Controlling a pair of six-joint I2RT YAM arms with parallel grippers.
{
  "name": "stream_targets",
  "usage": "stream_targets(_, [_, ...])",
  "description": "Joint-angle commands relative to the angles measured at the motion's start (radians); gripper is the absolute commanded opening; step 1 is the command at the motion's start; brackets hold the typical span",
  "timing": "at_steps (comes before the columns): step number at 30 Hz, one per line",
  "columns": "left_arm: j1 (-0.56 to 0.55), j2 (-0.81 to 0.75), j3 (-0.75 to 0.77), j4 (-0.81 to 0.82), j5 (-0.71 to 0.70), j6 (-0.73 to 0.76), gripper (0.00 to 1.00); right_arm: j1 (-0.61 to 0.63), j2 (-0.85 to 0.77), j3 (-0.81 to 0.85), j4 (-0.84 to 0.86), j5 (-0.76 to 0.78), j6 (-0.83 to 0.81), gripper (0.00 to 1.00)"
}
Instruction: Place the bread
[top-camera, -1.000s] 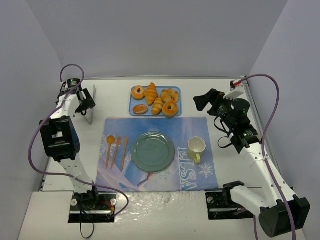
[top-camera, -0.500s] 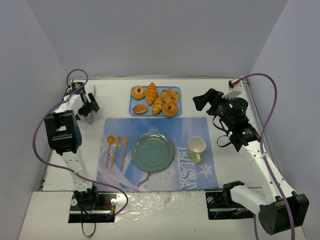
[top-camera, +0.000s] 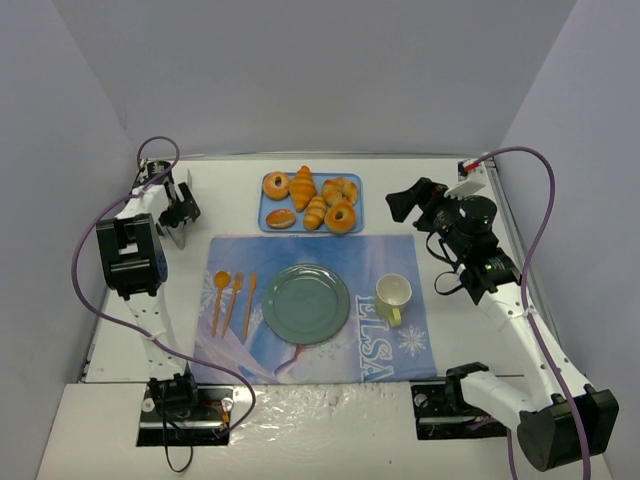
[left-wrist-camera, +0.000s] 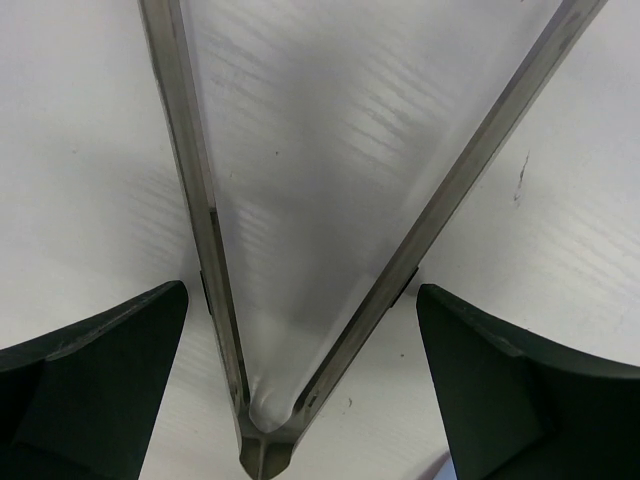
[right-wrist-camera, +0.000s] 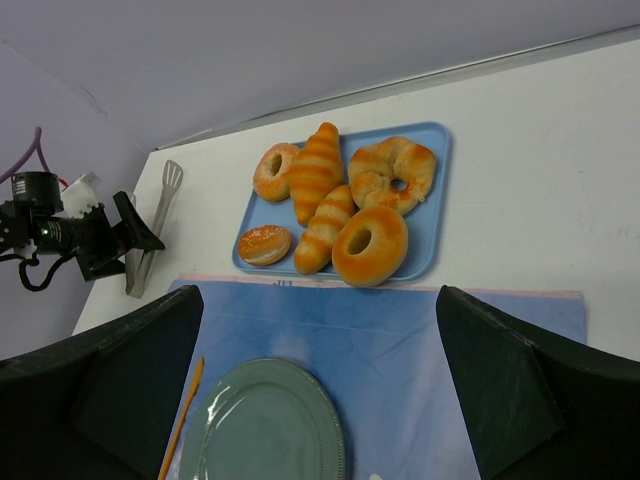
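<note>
The bread is a small oval bun at the front left of the blue tray; it also shows in the right wrist view. The green plate lies on the blue placemat, bare. My left gripper is open at the far left of the table, its fingers straddling the hinge end of metal tongs that lie on the table. My right gripper is open and empty, raised right of the tray and facing the tray and plate.
Two ring doughnuts, a twisted ring and two croissants share the tray. A pale yellow mug stands right of the plate. Orange cutlery lies left of it. Walls enclose the table at the back and sides.
My left arm has shifted slightly to the right and settled over the tongs. The right arm has barely moved. The bread has not moved.
</note>
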Motion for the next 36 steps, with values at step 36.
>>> stream_targets(36, [-0.029, 0.034, 0.04, 0.074, 0.084, -0.157, 0.97, -0.005, -0.043, -0.001, 0.063, -0.001, -0.007, 1.0])
